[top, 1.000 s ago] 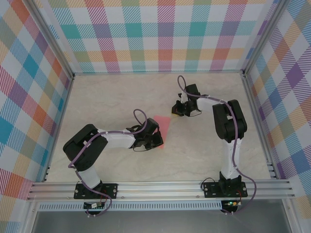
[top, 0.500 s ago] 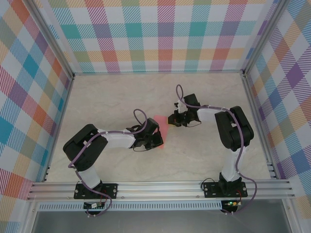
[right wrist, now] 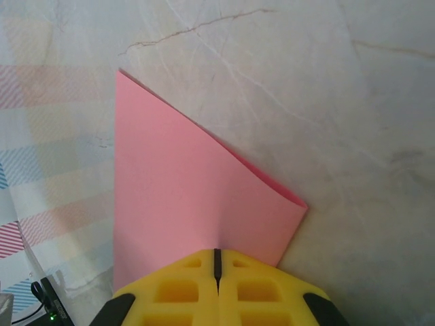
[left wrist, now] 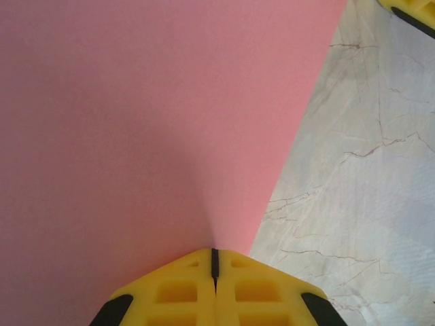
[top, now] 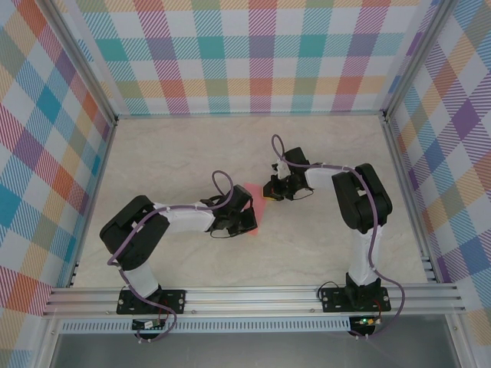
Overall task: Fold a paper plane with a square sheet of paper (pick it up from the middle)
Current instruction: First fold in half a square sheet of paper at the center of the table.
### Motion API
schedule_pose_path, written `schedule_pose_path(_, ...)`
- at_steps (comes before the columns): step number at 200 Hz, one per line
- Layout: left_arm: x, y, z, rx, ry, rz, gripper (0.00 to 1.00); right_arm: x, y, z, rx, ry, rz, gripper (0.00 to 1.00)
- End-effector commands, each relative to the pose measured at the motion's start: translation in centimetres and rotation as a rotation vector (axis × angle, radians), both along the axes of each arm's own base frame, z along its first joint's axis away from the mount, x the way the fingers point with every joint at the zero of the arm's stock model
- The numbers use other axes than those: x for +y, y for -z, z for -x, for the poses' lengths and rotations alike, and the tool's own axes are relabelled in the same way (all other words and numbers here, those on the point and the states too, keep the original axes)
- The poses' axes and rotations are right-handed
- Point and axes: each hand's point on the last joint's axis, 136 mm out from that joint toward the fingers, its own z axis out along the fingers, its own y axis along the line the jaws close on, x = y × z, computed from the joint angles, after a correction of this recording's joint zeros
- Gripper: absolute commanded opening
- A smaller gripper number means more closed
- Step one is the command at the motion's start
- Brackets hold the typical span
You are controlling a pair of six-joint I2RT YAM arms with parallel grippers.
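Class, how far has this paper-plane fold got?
Done: the salmon-pink paper sheet is bent over into one soft, uncreased fold. In hand: nothing; left hand and right hand are both shut and pressing on top of the sheet. Left: flattening that crease, then every nose and wing fold; no dart shape yet.

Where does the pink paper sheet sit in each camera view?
Top external: pink sheet at centre, between left gripper and right gripper.
Left wrist: covers the left and middle.
Right wrist: centre-left.
Shared landmark: marbled table.
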Motion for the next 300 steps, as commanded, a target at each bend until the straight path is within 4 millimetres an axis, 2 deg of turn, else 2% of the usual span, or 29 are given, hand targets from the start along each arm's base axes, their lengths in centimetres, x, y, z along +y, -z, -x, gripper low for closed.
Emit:
schedule_pose_path(1,-0.8,-1.4,-0.1,-0.026,0.035,0.004,0.07,-0.9,1.8,0.8,0.046,-0.004,0.073,0.02)
schedule_pose_path(21,-1.8,-2.6,-1.5,-0.077,0.038,0.04,0.09,-1.2,2.2,1.0,0.052,-0.003,0.093,0.02)
schedule_pose_path(41,-2.4,-2.7,-2.7,-0.112,0.034,0.066,0.1,-1.3,2.4,1.0,0.056,-0.004,0.099,0.02)
schedule_pose_path(85,-2.9,-1.8,-4.9,-0.131,0.024,0.106,0.1,-1.3,2.8,1.2,0.072,-0.009,0.102,0.02)
schedule_pose_path(118,-3.2,-0.3,-5.1,-0.105,0.032,0.095,0.07,-1.2,2.9,1.4,0.083,-0.011,0.102,0.02)
schedule_pose_path(147,-2.2,0.9,-4.2,-0.068,0.031,0.057,0.06,-1.4,3.3,1.6,0.097,-0.009,0.115,0.02)
schedule_pose_path(182,-1.0,2.2,-2.3,-0.012,0.035,0.038,0.05,-1.7,3.8,1.6,0.113,-0.004,0.141,0.02)
schedule_pose_path(224,-0.2,2.2,-0.1,0.034,0.063,0.044,0.05,-2.4,4.9,1.6,0.137,0.011,0.199,0.01)
schedule_pose_path(276,0.5,3.5,3.0,0.075,0.112,0.005,0.05,-2.6,5.0,1.3,0.149,0.019,0.229,0.01)
schedule_pose_path(300,0.7,3.7,3.9,0.077,0.137,-0.014,0.04,-2.6,5.0,1.3,0.154,0.018,0.236,0.01)
